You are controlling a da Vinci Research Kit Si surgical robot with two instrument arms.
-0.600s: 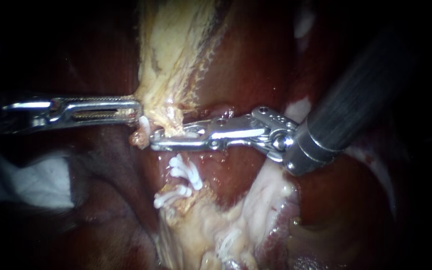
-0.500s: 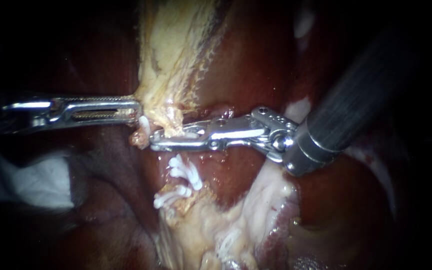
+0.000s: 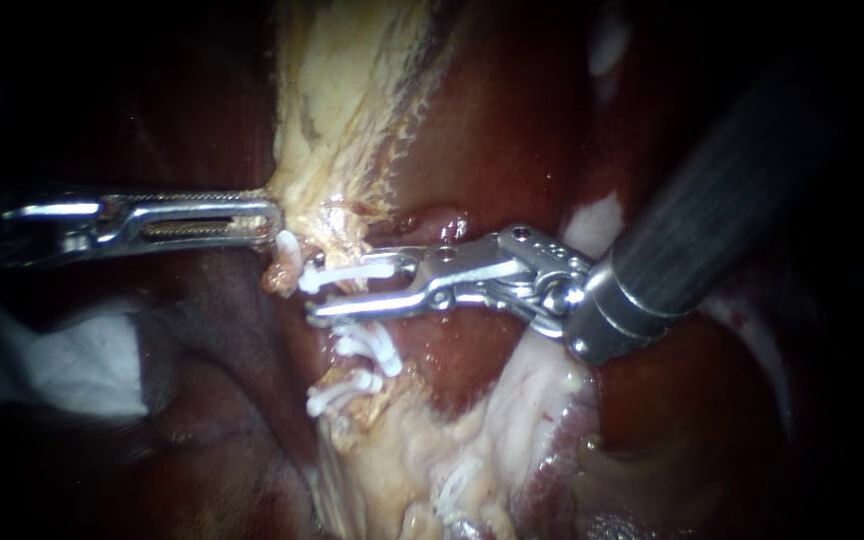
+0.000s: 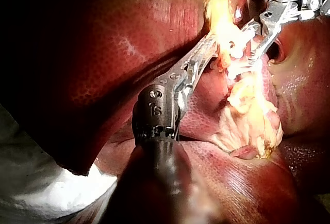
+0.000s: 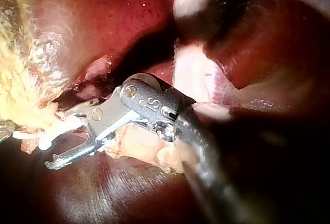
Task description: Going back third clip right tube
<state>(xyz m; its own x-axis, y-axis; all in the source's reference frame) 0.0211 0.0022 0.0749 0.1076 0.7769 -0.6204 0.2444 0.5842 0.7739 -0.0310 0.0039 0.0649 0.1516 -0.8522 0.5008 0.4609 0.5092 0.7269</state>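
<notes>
My right instrument (image 3: 312,288) comes in from the upper right, and its jaws stand open with a clear gap. A white clip (image 3: 352,271) lies closed across a pale tube just under the upper jaw. In the right wrist view the same clip (image 5: 56,128) sits beside the upper jaw of my right instrument (image 5: 51,144). Two older white clips (image 3: 372,345) sit lower on the tube. My left instrument (image 3: 270,220) is shut on the edge of the yellowish tissue strip (image 3: 337,110) and holds it taut. Its jaws (image 4: 214,43) vanish into that bright tissue.
Dark red liver (image 3: 512,120) surrounds the site. White gauze (image 3: 82,365) lies at the lower left under the left shaft. Pale fatty tissue (image 3: 422,460) bunches below the clips, with another small white clip (image 3: 287,250) close to the left jaws.
The right instrument's jaws have opened, baring a white clip on the tube between them. The shaft has edged slightly down and to the left. The left instrument has not moved.
</notes>
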